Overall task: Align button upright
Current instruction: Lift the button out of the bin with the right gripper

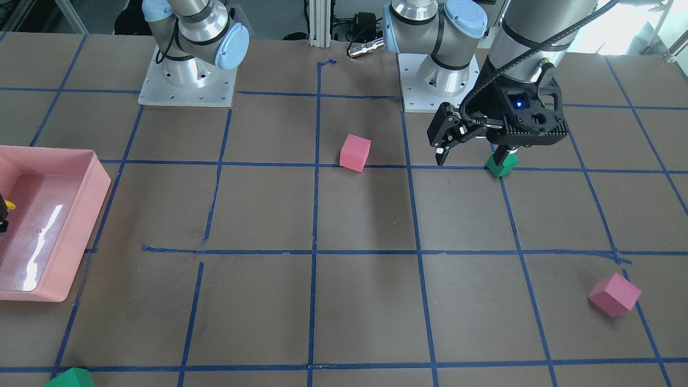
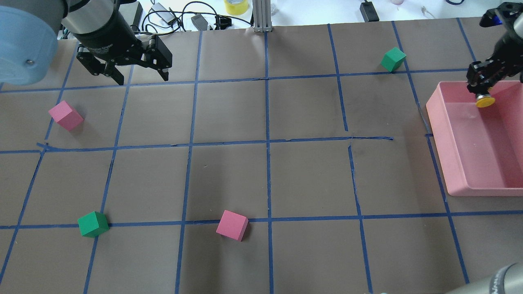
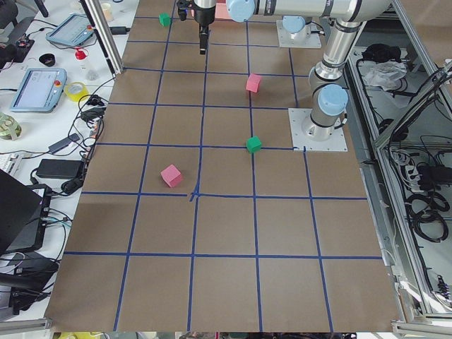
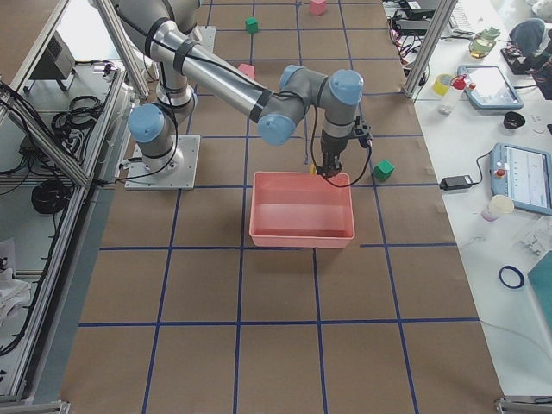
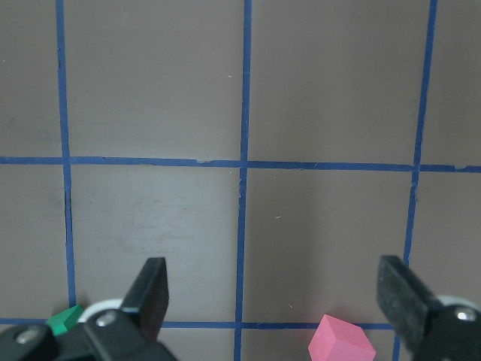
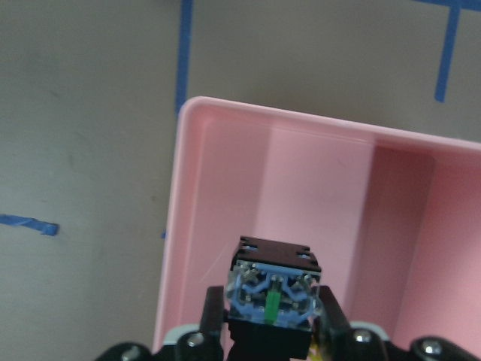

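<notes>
Over the far corner of the pink tray [image 2: 438,134], on its table-centre side: right gripper [image 2: 482,92] points down, jaws narrowed and clamped on the button [image 6: 273,292]. Button sits right between the jaws, gripped by its black body. In the right wrist view its silvery base with the terminals faces back at the camera, so the yellow cap points away from the wrist, down toward the tray floor. The overhead view agrees: the cap pokes out below the fingertips, inside the tray and just beside the far wall. Can't tell whether the cap touches the tray floor.

In the front-facing view only a sliver of yellow shows at the left edge, over the tray.

Left gripper [image 2: 141,76] hangs above the table [image 2: 310,175] on the robot's left side, jaws spread wide, nothing between them. Its wrist view looks straight down on bare table and tape lines, with a green cube [image 5: 65,319] at the lower left and a pink cube [image 5: 342,342] at the lower right. In the front-facing view one of its fingers partly hides that green cube.

Further out: second pink cube [image 2: 65,115] on the left side, second green cube [image 2: 393,59] on the far side, near the tray. Both are well apart from either gripper.
</notes>
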